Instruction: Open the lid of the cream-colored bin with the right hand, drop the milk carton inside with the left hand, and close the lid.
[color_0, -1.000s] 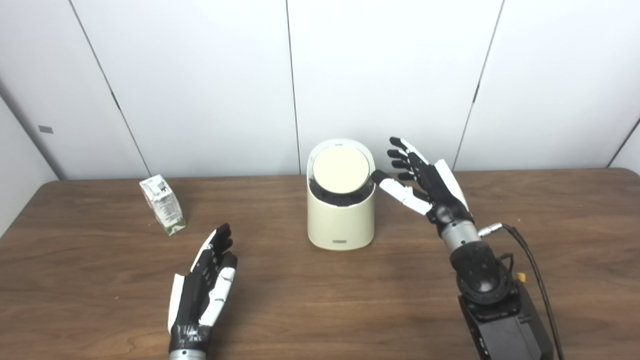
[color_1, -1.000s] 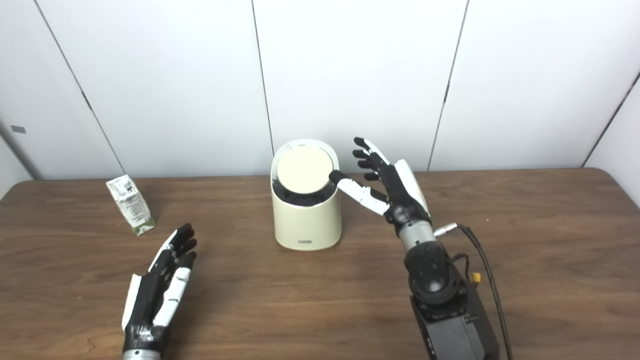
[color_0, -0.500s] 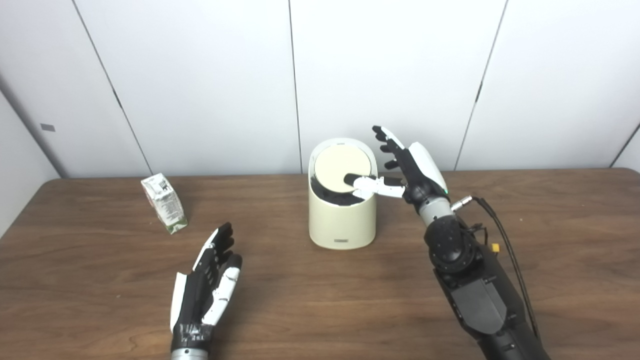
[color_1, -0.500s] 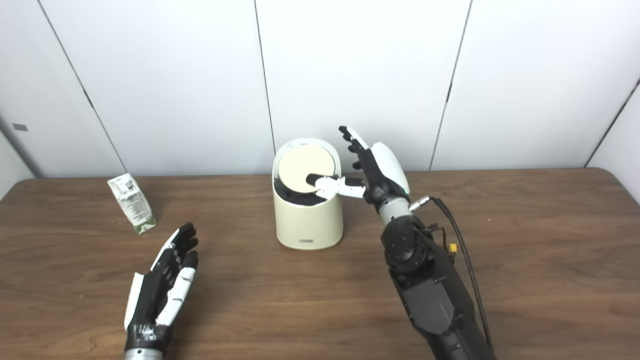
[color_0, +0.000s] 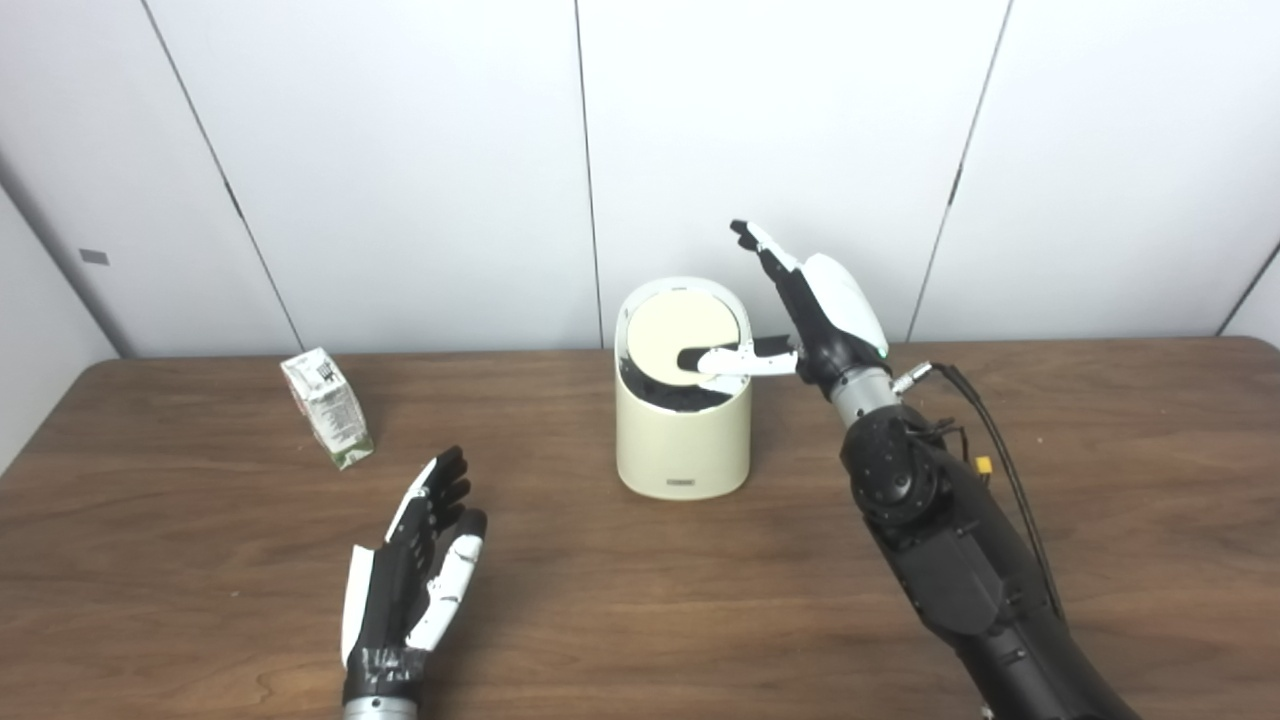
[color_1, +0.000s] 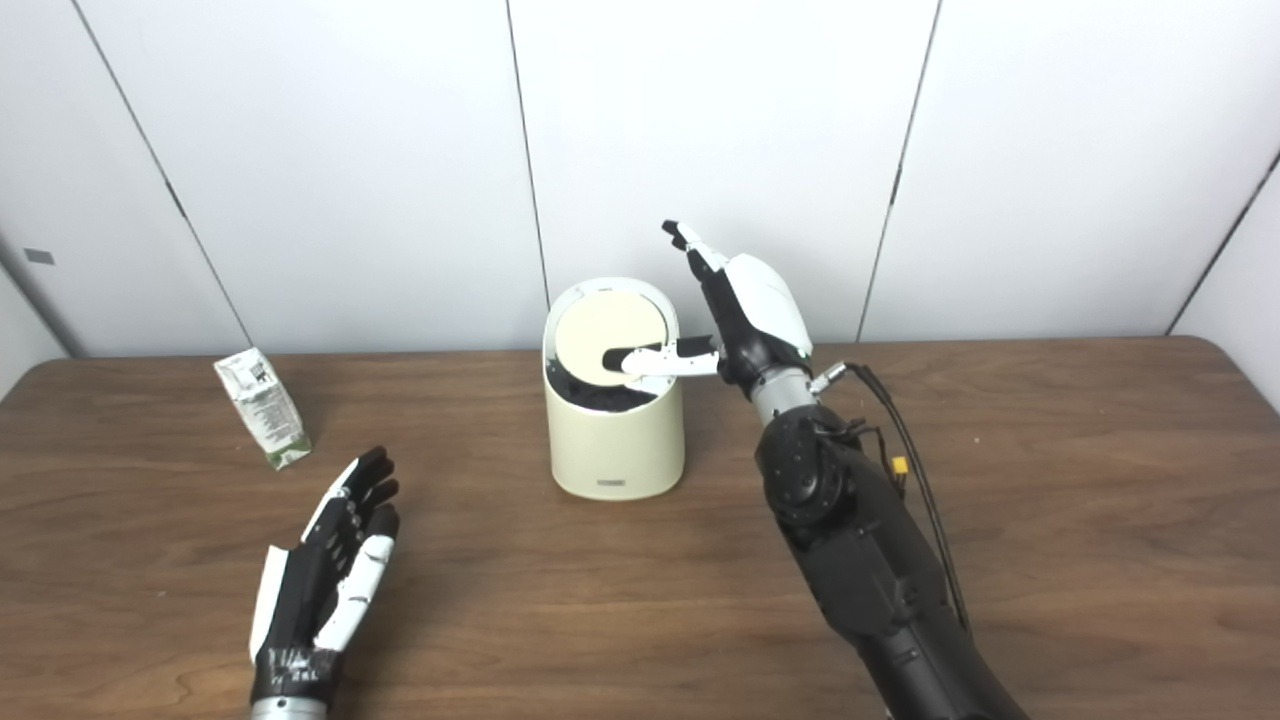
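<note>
The cream-colored bin (color_0: 683, 440) stands at the middle of the table, its round lid (color_0: 672, 330) tilted toward me and shut. My right hand (color_0: 815, 315) is open at the bin's right, fingers raised, its thumb lying over the lower right of the lid. The milk carton (color_0: 328, 405) stands slightly tilted at the far left of the table. My left hand (color_0: 410, 580) is open and empty, resting low on the table near the front, well short of the carton.
The brown wooden table (color_0: 640, 600) spans the view, with a white panelled wall behind it. My right forearm (color_0: 950, 560) with its cable reaches up from the lower right.
My right hand has moved up and left toward the bin, and its thumb now lies over the lid. The left hand and the carton have not moved.
</note>
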